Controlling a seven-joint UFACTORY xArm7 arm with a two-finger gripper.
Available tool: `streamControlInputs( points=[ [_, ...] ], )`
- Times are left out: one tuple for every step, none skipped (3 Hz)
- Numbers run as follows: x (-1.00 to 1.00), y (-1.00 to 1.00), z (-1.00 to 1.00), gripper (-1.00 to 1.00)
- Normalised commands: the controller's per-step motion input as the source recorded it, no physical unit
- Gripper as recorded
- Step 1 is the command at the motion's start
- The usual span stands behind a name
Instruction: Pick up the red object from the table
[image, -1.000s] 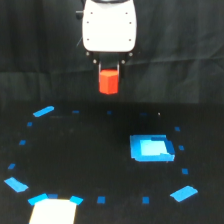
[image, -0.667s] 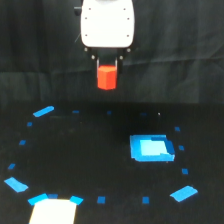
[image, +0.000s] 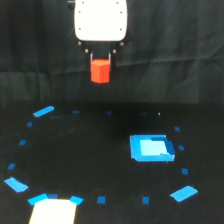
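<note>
1. The pincer (image: 100, 56), under its white boxy housing, is clamped on the small orange-red stubby block (image: 100, 70), which hangs between its dark fingers.
2. Over the last second it has climbed higher in the exterior view.
3. The block is well clear of the flat black matte desk (image: 90, 160) and its blue tape marks, so the pick-up looks essentially done.

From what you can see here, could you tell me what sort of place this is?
Probably a robot test bench: a black table marked with a ring of blue tape marks, and the claw holding the red object against dark backdrop.
</note>
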Motion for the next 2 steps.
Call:
streamControlInputs(
  points=[
    [-0.2, -0.05, 0.2, -0.96],
    [-0.34, 0.55, 0.25, -1.0]
  ],
)
